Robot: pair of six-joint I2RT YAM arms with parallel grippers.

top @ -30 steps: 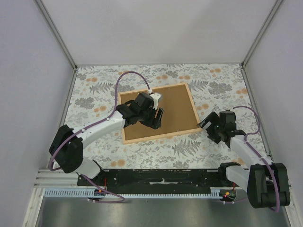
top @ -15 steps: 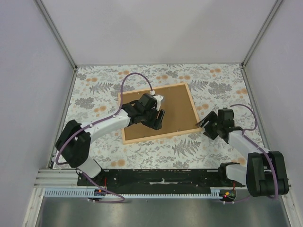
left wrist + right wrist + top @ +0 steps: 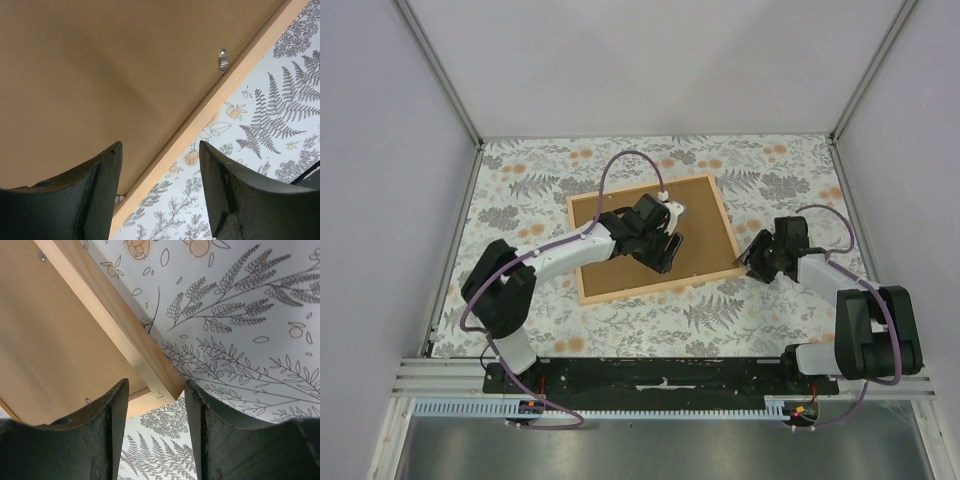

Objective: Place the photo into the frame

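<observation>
Fern-and-flower tablecloth (image 3: 790, 170) covers the whole table. The frame (image 3: 620, 291) lies flat about in the middle, slightly rotated, back side up. The brown backing board (image 3: 705, 235) fills its opening, so the photo is not visible in any view (can't tell whether it's under the board). The left arm's wrist hides the middle of the board from the top camera. Left gripper (image 3: 670, 258) hangs over the board close to the frame's near rail, jaws apart with nothing between them; the wrist view only shows board, rail and cloth through the gap. Right gripper (image 3: 155, 382) is at the frame's near-right corner, jaws apart with the corner between them. Whether either finger touches the wood can't be told, since the fingertips cut off the view. Purple cable (image 3: 630, 158) loops over the frame's far rail. Small stuff: a metal turn clip (image 3: 223, 60) at the board's edge against the rail, and a screw head (image 3: 42, 257) near the right rail.
</observation>
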